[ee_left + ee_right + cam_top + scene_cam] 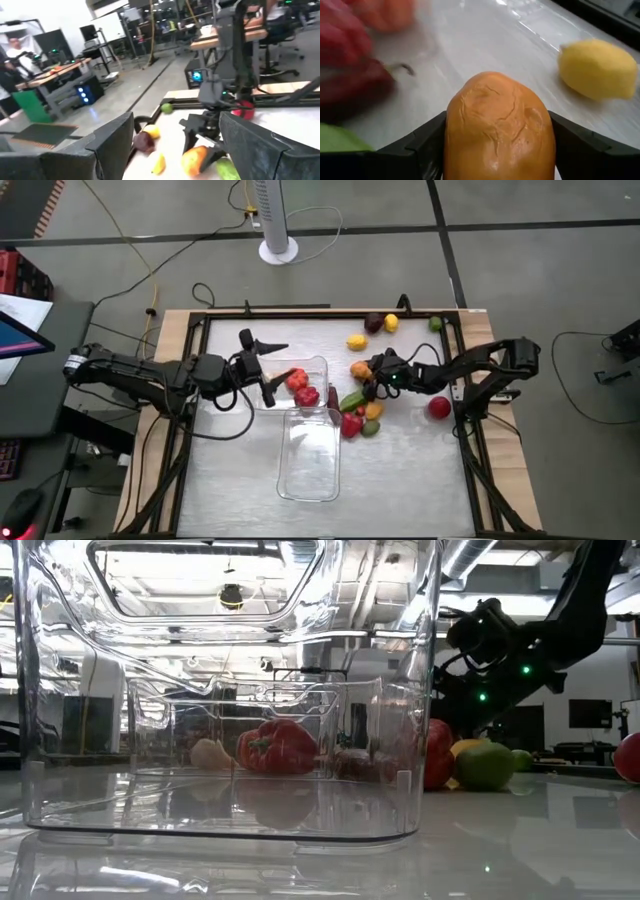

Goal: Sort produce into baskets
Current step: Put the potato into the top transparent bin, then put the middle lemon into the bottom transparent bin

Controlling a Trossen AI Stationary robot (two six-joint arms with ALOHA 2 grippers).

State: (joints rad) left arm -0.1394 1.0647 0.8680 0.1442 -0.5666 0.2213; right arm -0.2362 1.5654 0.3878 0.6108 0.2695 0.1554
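Right gripper closed on orange fruit, lemon at 2 o'clock, left gripper open above far basket.

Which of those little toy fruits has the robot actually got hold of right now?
The orange piece, clamped between the right gripper's fingers. All the other pieces lie loose on the table or in a basket, like the yellow lemon beside it.

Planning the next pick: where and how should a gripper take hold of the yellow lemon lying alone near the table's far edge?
Grip the yellow lemon across its narrower middle, coming straight down from above. It lies flat with bare table all round, so both fingers fit beside it, and its rounded ends would likely slip.
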